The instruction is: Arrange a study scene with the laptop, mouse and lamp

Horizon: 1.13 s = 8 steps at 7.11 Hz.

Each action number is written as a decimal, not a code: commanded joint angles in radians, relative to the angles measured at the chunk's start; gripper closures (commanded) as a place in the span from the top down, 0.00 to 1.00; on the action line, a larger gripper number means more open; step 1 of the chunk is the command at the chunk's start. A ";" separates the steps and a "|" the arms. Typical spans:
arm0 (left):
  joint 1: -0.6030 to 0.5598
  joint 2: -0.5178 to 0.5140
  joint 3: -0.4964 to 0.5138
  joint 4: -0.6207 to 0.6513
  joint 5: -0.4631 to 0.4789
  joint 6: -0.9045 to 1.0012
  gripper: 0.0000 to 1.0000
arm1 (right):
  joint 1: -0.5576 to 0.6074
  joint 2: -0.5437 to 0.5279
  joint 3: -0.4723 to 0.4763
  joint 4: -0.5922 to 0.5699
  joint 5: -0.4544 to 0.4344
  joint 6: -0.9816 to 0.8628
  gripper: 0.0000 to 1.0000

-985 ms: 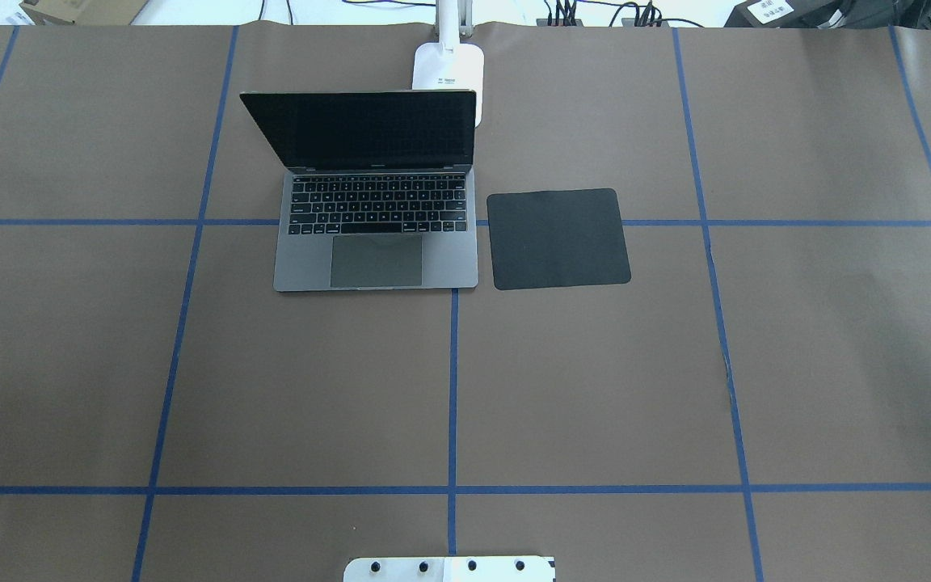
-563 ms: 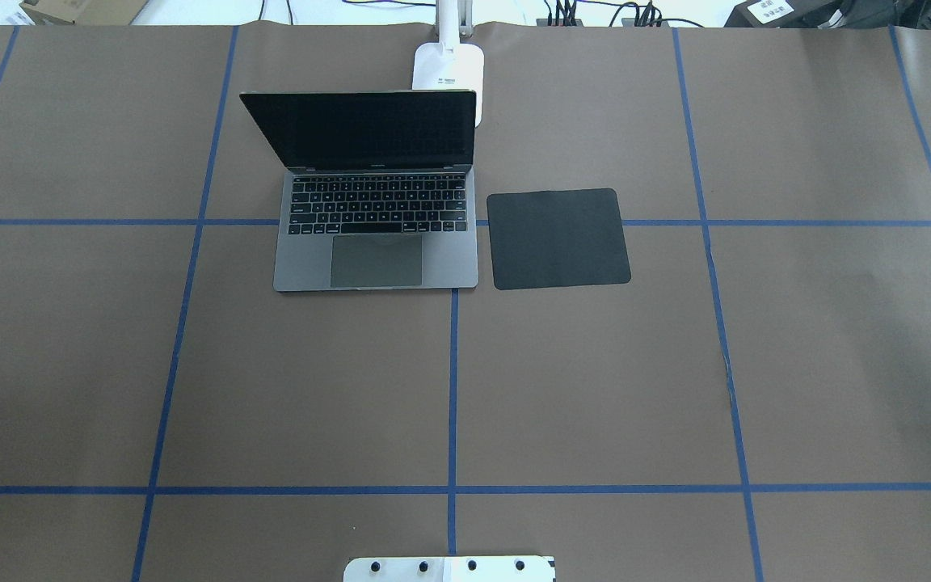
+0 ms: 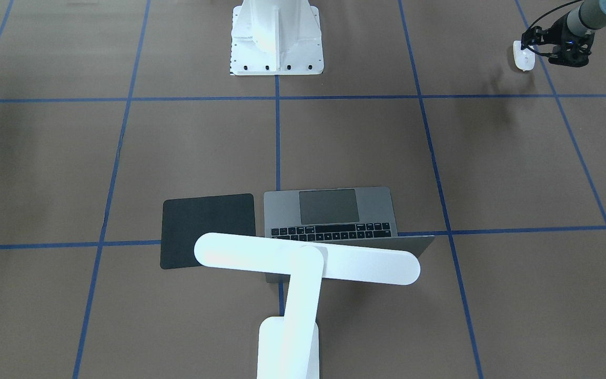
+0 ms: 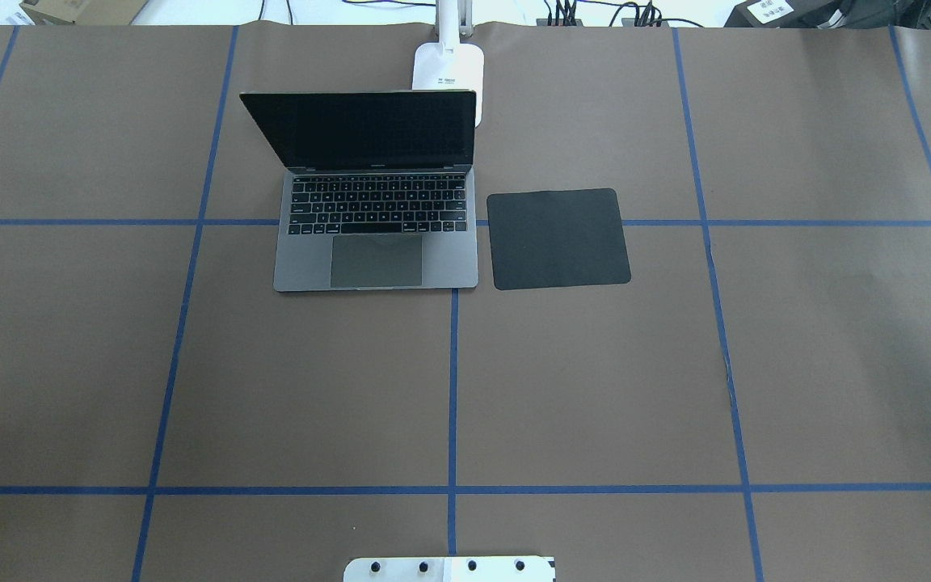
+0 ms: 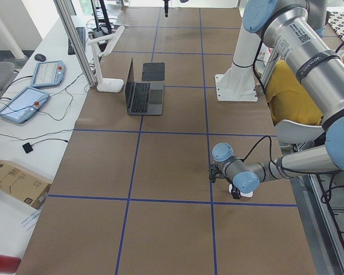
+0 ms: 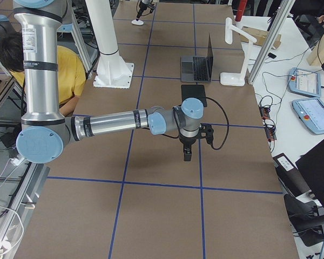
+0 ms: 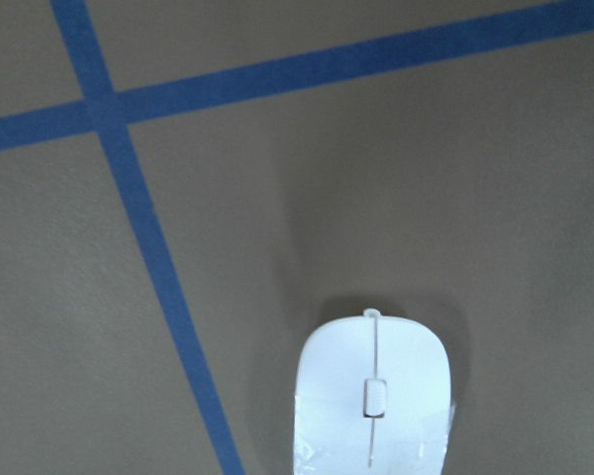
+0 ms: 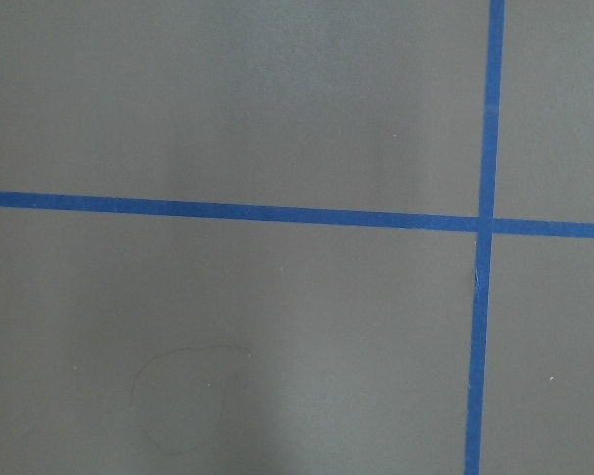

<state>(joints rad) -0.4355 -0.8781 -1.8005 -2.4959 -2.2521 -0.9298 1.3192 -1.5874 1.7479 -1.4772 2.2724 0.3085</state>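
Note:
The grey laptop point(image 4: 377, 194) stands open at the table's far middle, screen dark; it also shows in the front view point(image 3: 334, 213). The white lamp point(image 3: 303, 263) stands behind it, its foot point(image 4: 448, 69) at the far edge and its bar head over the lid. My left gripper point(image 3: 530, 46) is open above the white mouse point(image 3: 522, 58), which lies on the paper, near the robot's side on my left. The mouse fills the bottom of the left wrist view point(image 7: 372, 401). My right gripper point(image 6: 187, 154) points down over bare paper; it is open.
A flat black square pad point(image 4: 558, 238) lies right of the laptop, almost touching it. The white robot pedestal point(image 3: 275, 37) is bolted at the near middle. Blue tape lines cross the brown paper. A person in yellow point(image 6: 70, 75) sits behind the robot.

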 commanded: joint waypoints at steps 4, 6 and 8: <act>0.104 -0.021 0.026 -0.031 0.037 -0.081 1.00 | 0.000 0.001 -0.002 -0.002 0.001 0.001 1.00; 0.112 -0.035 0.044 -0.031 0.039 -0.080 1.00 | 0.000 0.003 -0.004 -0.002 -0.001 0.001 1.00; 0.112 -0.058 0.076 -0.031 0.039 -0.080 1.00 | 0.000 0.003 -0.002 0.000 -0.001 0.001 1.00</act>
<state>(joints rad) -0.3242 -0.9248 -1.7400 -2.5265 -2.2137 -1.0094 1.3192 -1.5854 1.7450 -1.4777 2.2719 0.3099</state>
